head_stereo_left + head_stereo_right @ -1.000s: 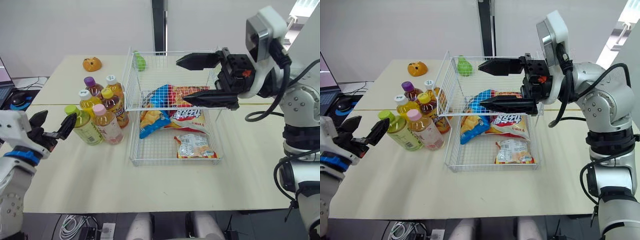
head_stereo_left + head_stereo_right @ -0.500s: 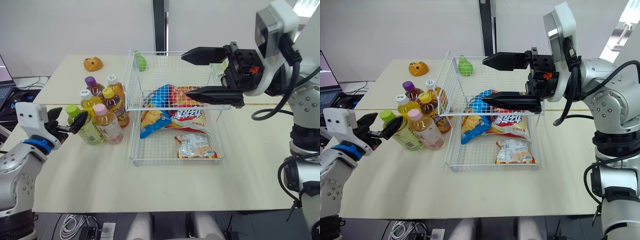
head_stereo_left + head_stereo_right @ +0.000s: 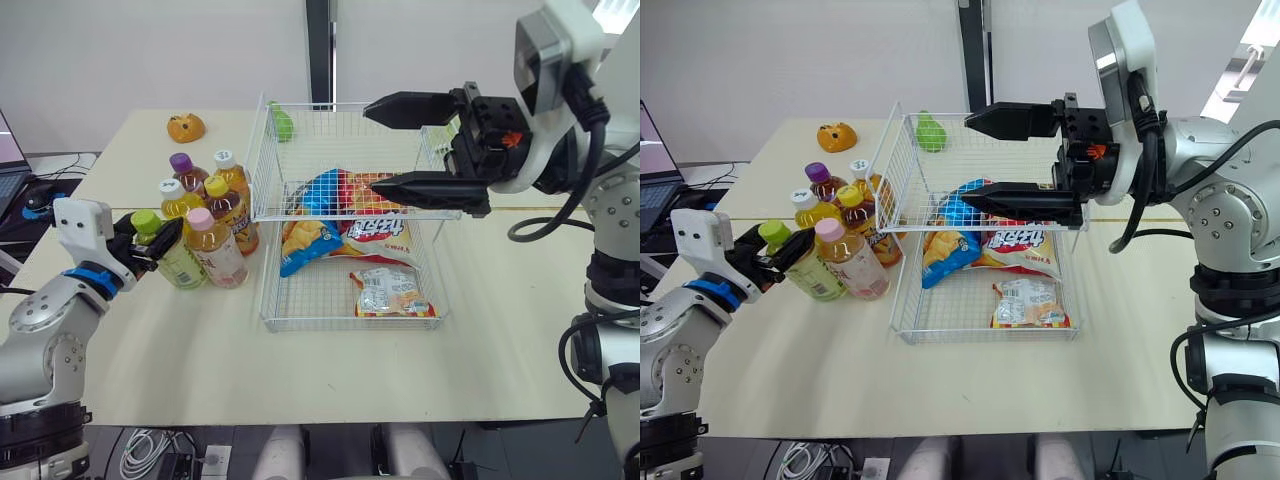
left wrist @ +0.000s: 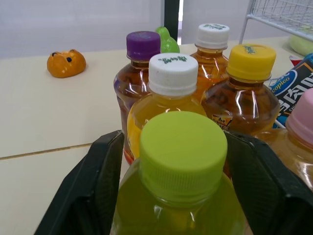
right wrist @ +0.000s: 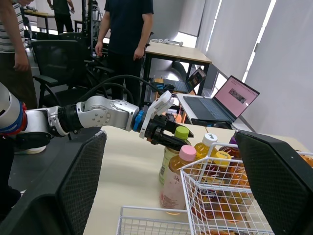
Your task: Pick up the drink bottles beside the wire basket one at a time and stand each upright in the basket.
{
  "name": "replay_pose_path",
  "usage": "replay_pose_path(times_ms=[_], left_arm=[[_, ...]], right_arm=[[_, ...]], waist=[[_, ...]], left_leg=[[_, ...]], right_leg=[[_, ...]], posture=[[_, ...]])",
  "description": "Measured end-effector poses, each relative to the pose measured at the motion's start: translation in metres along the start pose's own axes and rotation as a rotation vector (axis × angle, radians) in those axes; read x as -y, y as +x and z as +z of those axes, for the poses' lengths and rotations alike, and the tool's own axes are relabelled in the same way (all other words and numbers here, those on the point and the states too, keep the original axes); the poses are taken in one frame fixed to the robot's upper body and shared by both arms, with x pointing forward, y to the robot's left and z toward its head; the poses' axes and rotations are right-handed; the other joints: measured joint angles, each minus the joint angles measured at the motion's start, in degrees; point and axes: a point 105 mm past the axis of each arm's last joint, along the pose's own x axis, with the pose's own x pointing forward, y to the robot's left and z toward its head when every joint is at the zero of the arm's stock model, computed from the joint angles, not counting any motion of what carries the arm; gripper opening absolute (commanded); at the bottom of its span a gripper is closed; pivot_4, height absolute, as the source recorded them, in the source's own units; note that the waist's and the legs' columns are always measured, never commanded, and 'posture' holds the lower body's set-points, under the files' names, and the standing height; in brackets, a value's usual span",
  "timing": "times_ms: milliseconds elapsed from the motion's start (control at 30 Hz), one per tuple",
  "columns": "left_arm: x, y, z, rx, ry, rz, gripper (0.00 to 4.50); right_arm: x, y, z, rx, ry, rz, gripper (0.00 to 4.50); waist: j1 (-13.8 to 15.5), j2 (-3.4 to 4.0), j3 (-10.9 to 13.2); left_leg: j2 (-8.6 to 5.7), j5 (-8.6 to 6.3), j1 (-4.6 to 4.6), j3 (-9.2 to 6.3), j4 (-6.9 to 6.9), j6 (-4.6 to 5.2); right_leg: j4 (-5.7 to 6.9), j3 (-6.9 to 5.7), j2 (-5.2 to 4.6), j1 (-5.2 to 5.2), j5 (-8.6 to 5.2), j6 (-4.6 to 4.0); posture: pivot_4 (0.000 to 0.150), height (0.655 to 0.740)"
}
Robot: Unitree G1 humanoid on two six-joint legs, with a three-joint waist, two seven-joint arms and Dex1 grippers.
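The robot's left claw (image 3: 150,242) is low at the left of the picture. It is open, with one black finger on each side of the neck of the green-cap bottle (image 3: 180,265). I don't think it is squeezing yet. That bottle stands on the table (image 3: 200,350), at the near left end of a bunch of bottles just left of the wire basket (image 3: 262,160). The right claw (image 3: 370,144) hangs at the upper right, over the basket. It is wide open and holds nothing.

Here is what I think could go wrong. The bottles are packed close. The pink-cap bottle (image 3: 216,258) is right next to the green one, and the white-cap bottle (image 3: 228,210) is just behind. A crooked lift could knock them down like pins. The claw is up near the cap, where the bottle is thin and smooth, so the bottle could slip or swing. It looks full, so it is likely heavy. The basket wall is tall, and the bottle's bottom could catch on the rim. Inside lie puffy snack bags (image 3: 350,235), so a bottle set on them may tip over. The two arms could also bump above the basket.

The bottles are round, clear plastic with flat round caps, and you can see yellow, orange and brown drink inside. The basket is made of thin white wires in little squares. The bags look shiny and crinkly. The table is pale, flat and smooth.
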Motion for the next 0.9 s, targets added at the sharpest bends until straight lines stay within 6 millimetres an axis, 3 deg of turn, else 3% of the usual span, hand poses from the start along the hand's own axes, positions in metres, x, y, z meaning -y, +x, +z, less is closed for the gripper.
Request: replay_pose_path(times_ms=[100, 433, 667, 767, 900], left_arm=[[0.000, 0.001, 0.003, 0.011, 0.007, -0.002, 1.39], [-0.001, 0.000, 0.003, 0.011, 0.012, -0.005, 1.38], [-0.005, -0.014, 0.006, -0.015, -0.011, -0.036, 1.38], [-0.014, -0.028, 0.017, -0.051, -0.016, -0.073, 1.38], [-0.019, -0.045, 0.049, -0.058, 0.006, -0.146, 1.38]], right_arm=[[0.000, 0.000, 0.000, 0.000, 0.000, -0.003, 4.50], [0.000, -0.001, 0.001, 0.003, -0.004, -0.007, 4.50], [0.001, -0.002, 0.000, 0.005, -0.007, -0.010, 4.50], [0.002, -0.003, -0.001, 0.006, -0.012, -0.015, 4.50], [0.002, -0.003, -0.001, 0.016, -0.020, -0.004, 4.50]], waist=[[0.0, 0.00, 0.0], [0.0, 0.00, 0.0], [-0.3, -0.01, 0.0], [-0.3, -0.05, 0.1], [-0.2, -0.12, 0.2]], left_leg=[[0.00, 0.00, 0.01, 0.01, 0.00, 0.00], [0.00, 0.00, 0.01, 0.01, 0.00, 0.00], [0.03, 0.00, -0.04, 0.03, -0.02, 0.00], [0.03, 0.00, -0.17, 0.02, -0.02, 0.00], [0.10, 0.00, -0.22, 0.02, -0.02, -0.01]], right_leg=[[0.00, 0.01, 0.00, 0.00, 0.00, 0.00], [0.00, 0.01, 0.00, 0.00, 0.00, 0.00], [0.00, 0.02, 0.03, -0.08, 0.00, 0.00], [0.03, 0.01, 0.04, -0.25, 0.00, -0.01], [0.01, 0.02, 0.00, -0.29, -0.01, 0.00]], posture=[[0.150, 0.7400], [0.150, 0.7400], [0.150, 0.7400], [0.150, 0.7400], [0.150, 0.7400]])
